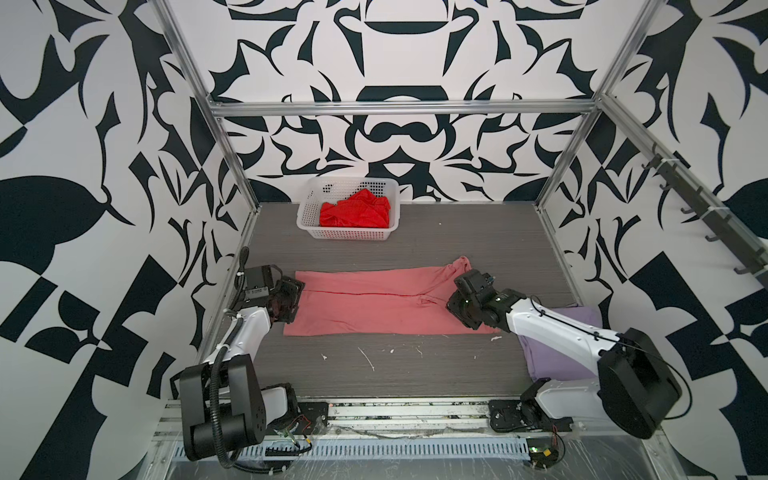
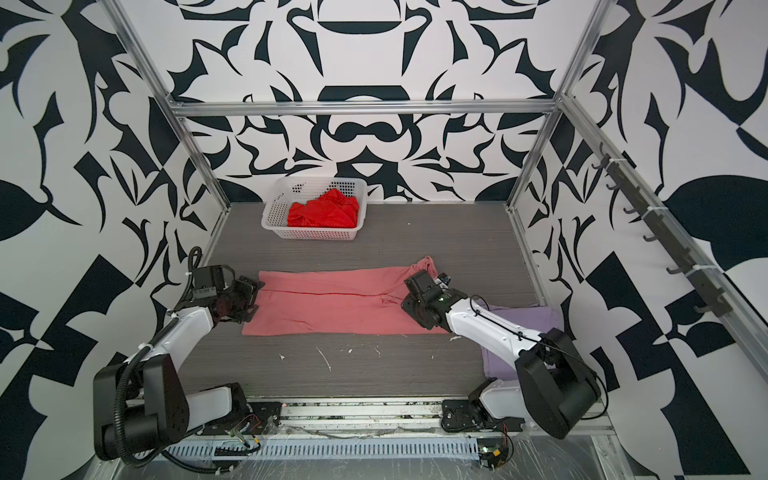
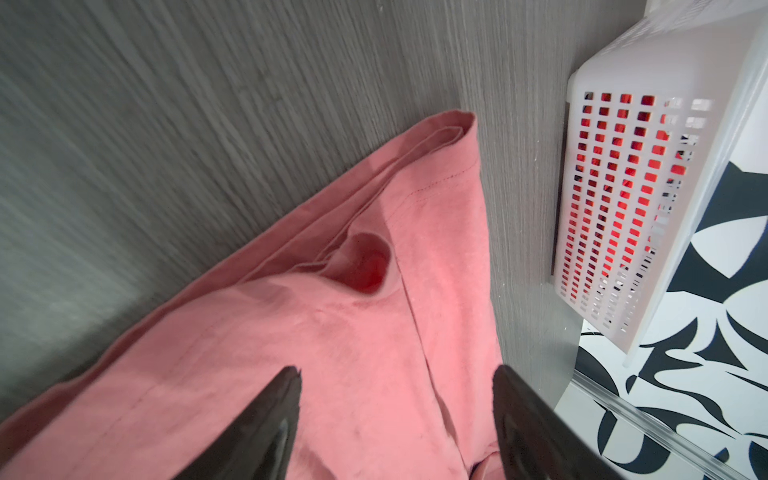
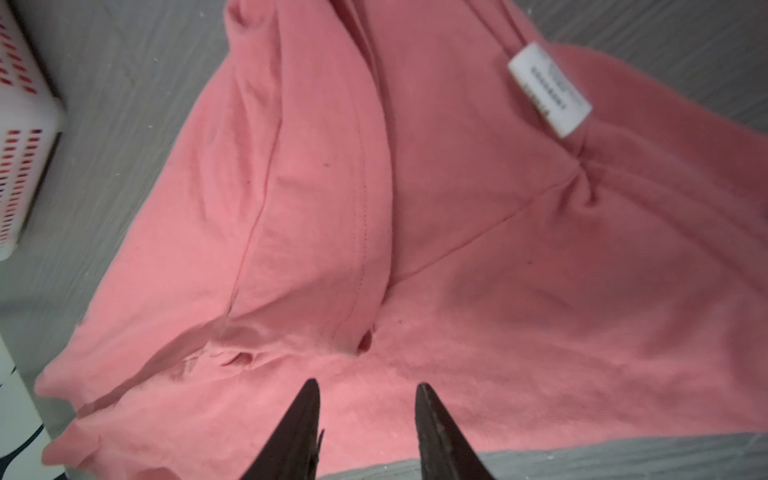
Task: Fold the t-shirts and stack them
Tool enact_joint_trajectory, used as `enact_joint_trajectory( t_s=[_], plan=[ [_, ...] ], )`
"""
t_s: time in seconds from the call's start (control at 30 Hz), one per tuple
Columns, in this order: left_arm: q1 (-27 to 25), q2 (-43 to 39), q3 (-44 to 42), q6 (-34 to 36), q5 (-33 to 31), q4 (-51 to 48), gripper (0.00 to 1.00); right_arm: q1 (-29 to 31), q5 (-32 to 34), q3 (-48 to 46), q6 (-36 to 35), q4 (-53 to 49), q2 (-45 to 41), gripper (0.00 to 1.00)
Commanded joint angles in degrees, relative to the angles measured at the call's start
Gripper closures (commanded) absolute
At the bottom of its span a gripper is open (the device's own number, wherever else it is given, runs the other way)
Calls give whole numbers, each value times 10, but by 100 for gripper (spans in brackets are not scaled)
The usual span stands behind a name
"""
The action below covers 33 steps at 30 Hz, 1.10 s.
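1. The grey wood-grain desk [image 1: 415, 249] carries all three shirts and a basket.
2. The salmon-pink t-shirt [image 1: 374, 303] lies across the middle of the desk as a long band folded lengthwise. It runs left to right in both top views, and one loose bit sticks out at its far right corner.
3. The lavender t-shirt [image 1: 552, 357] lies folded flat at the desk's near right corner. It is partly hidden under the right arm [image 1: 552, 328], and its left edge lies close to the salmon-pink one's right end.
4. The white lattice basket [image 1: 345, 235] stands at the back of the desk, well apart from the pink band.
5. The red t-shirt [image 1: 353, 210] sits crumpled inside the basket.
6. The left claw [image 3: 397, 370] is at the pink shirt's left end. Its fingers are spread wide over the cloth and grip nothing.
7. The right claw [image 4: 366, 382] is over the shirt's right end. Its fingers are parted with no cloth between them.
8. The white neck label [image 4: 549, 89] lies exposed on the pink fabric beyond the right claw, its print too blurred to read.
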Motion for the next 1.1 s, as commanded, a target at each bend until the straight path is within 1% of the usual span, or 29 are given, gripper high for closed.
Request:
enact_joint_trajectory(
  t_s=[0.0, 0.33, 0.43, 0.47, 0.5, 0.57, 0.6, 0.63, 0.73, 0.87, 1.07],
  plan=[
    [0, -18, -5, 0, 4, -9, 23, 1, 43, 6, 30, 21, 0, 56],
    [0, -11, -7, -3, 9, -3, 23, 0, 23, 8, 31, 113, 66, 53],
    [0, -9, -6, -3, 9, -2, 22, 1, 22, 18, 30, 117, 84, 56],
    [0, -8, -5, -4, 9, -1, 23, 0, 24, 19, 30, 119, 90, 58],
    [0, -8, -5, -4, 9, -1, 23, 0, 25, 20, 29, 124, 94, 65],
    [0, -7, -5, -4, 9, 0, 22, 1, 24, 18, 29, 140, 101, 88],
    [0, -6, -5, -5, 10, 0, 22, 0, 22, 19, 31, 144, 103, 96],
    [0, -5, -5, -6, 10, 0, 22, 1, 19, 20, 31, 149, 106, 100],
    [0, -4, -5, -6, 9, 0, 22, 2, 21, 32, 22, 149, 101, 100],
    [0, 2, -6, -7, 9, 4, 22, 2, 33, 84, -25, 105, 101, 100],
    [-1, 15, -6, -9, 11, 17, 22, 2, 24, 155, -85, 96, 151, 100]
  ],
)
